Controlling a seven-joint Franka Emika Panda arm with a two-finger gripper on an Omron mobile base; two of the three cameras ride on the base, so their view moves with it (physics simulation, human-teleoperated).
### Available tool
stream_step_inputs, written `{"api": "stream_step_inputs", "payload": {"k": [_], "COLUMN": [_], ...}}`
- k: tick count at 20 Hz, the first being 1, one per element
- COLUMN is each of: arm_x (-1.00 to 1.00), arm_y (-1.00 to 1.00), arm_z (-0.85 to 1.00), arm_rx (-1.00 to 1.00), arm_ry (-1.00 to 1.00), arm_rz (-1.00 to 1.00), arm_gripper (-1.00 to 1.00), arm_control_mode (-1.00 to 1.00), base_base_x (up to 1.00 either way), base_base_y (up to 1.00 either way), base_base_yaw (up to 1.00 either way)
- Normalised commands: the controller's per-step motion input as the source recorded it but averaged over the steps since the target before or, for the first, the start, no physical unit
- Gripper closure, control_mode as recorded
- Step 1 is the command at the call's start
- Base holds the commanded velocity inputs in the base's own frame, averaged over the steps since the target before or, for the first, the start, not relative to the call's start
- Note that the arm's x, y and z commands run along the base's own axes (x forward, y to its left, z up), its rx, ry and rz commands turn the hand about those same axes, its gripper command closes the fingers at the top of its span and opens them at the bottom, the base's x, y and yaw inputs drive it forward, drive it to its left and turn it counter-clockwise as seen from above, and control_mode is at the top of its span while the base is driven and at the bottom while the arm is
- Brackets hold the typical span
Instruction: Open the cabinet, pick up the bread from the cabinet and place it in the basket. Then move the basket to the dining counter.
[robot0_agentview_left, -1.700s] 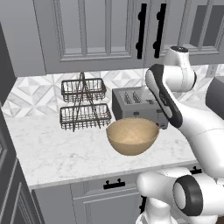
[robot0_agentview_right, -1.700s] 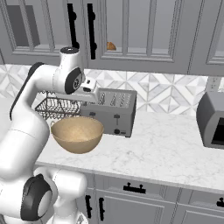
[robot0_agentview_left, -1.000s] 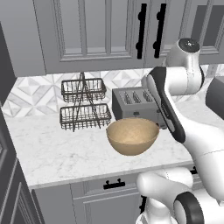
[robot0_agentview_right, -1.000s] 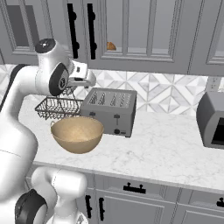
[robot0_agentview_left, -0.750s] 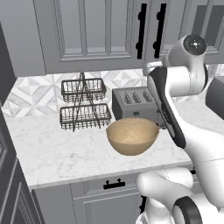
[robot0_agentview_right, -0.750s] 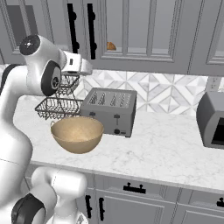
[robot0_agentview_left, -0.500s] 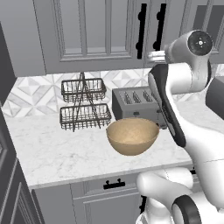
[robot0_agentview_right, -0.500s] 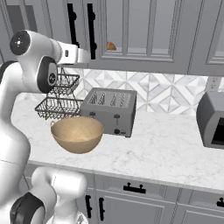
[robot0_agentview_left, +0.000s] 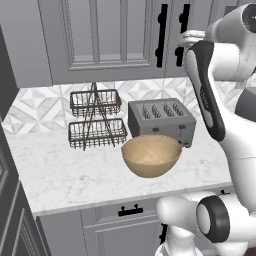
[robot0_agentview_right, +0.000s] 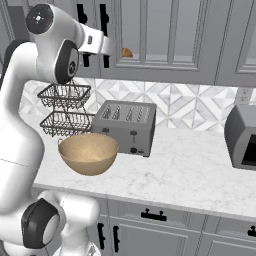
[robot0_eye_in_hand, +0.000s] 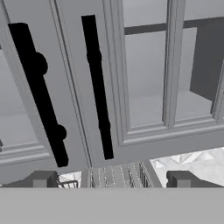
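The cabinet (robot0_eye_in_hand: 144, 87) is shut, its two long black bar handles (robot0_eye_in_hand: 98, 87) upright side by side. My gripper (robot0_eye_in_hand: 111, 179) is open and empty, raised just in front of and below those handles; its hand (robot0_agentview_right: 107, 47) points at the doors. Behind the door's pane, the bread (robot0_agentview_right: 127, 52) shows as a small golden-brown piece on the shelf. The tan basket (robot0_agentview_left: 151, 155) sits on the worktop in front of the toaster (robot0_agentview_left: 160, 119), also seen from the right as basket (robot0_agentview_right: 88, 152). The dining counter is out of view.
A black wire two-tier rack (robot0_agentview_left: 95, 120) stands left of the toaster on the marble worktop (robot0_agentview_left: 65, 170). A grey appliance (robot0_agentview_right: 242, 135) sits at the far right. Lower drawers with black pulls (robot0_agentview_left: 131, 210) run under the worktop.
The arm has lifted from toaster height up to the cabinet doors, and the hand has swung toward the black handles. The basket, toaster and rack have not moved.
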Motion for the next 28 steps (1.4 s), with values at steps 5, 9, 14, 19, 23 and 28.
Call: {"api": "stream_step_inputs", "payload": {"k": [5,9,14,19,23,28], "arm_x": [0.34,0.22,0.43,0.63,0.5,0.44], "arm_y": [0.0,0.05,0.12,0.1,-0.24,-0.27], "arm_z": [0.12,0.0,-0.03,-0.05,-0.04,-0.1], "arm_rx": [0.0,0.0,0.0,0.0,0.0,0.0], "arm_ry": [0.06,0.0,-0.03,-0.04,-0.01,0.0], "arm_rz": [0.0,0.0,0.0,0.0,0.0,0.0], "arm_gripper": [-1.0,-1.0,-1.0,-1.0,-1.0,-1.0], "arm_control_mode": [-1.0,-1.0,-1.0,-1.0,-1.0,-1.0], "base_base_x": [0.0,0.0,0.0,0.0,0.0,0.0], "base_base_y": [0.0,0.0,0.0,0.0,0.0,0.0], "base_base_yaw": [0.0,0.0,0.0,0.0,0.0,0.0]}}
